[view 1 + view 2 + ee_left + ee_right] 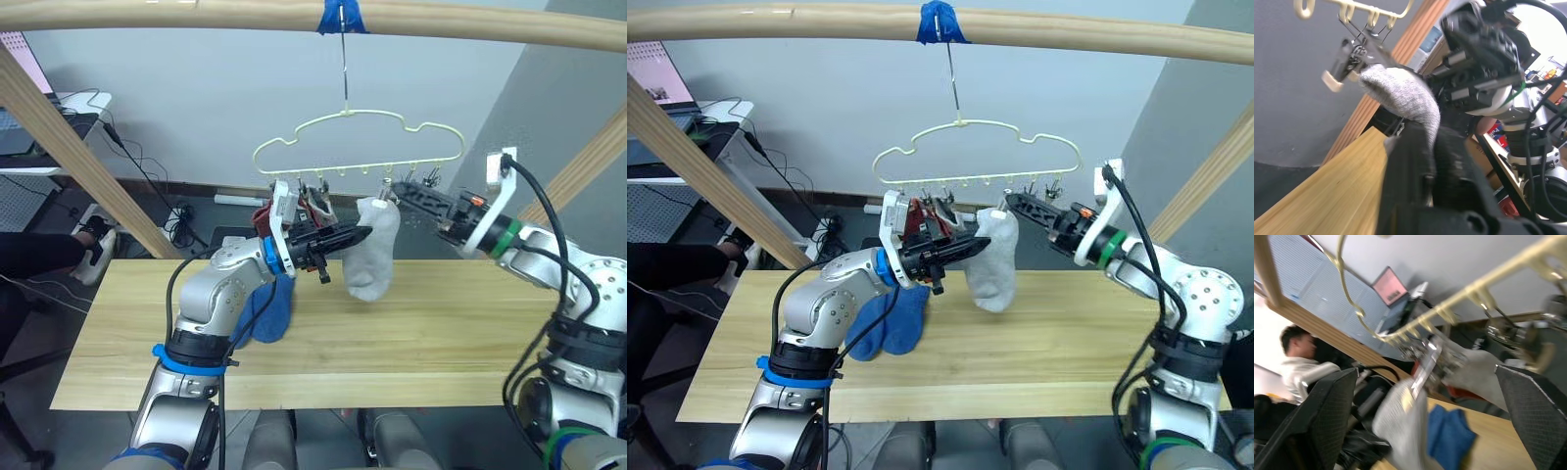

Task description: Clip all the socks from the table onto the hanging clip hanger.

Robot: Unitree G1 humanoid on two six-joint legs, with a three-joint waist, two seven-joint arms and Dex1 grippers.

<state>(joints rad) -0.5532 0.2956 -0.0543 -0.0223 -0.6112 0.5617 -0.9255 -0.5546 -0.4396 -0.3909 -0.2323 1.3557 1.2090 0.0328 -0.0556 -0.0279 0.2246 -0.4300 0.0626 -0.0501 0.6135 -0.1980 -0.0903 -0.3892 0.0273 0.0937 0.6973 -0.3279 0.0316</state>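
two blue socks (890,323) lie together on the table (1058,343), toward its left half and nearer the far edge than the near one, partly behind the left arm. above them the left gripper (355,236) reaches toward the table's far edge, its black fingers closed on the side of a light grey sock (373,253). that sock hangs upright over the far edge, its top at a metal clip of the clip hanger (358,147), its toe well above the wood. rust red fabric (913,220) shows behind the left wrist, under the hanger's left clips. the right gripper (400,191) is at the hanger's right clips, just beside the grey sock's top, fingers spread wide with nothing between them. the hanger's hook rises to blue tape (342,15) on a wooden bar (470,23). beyond, a seated person (1297,360).
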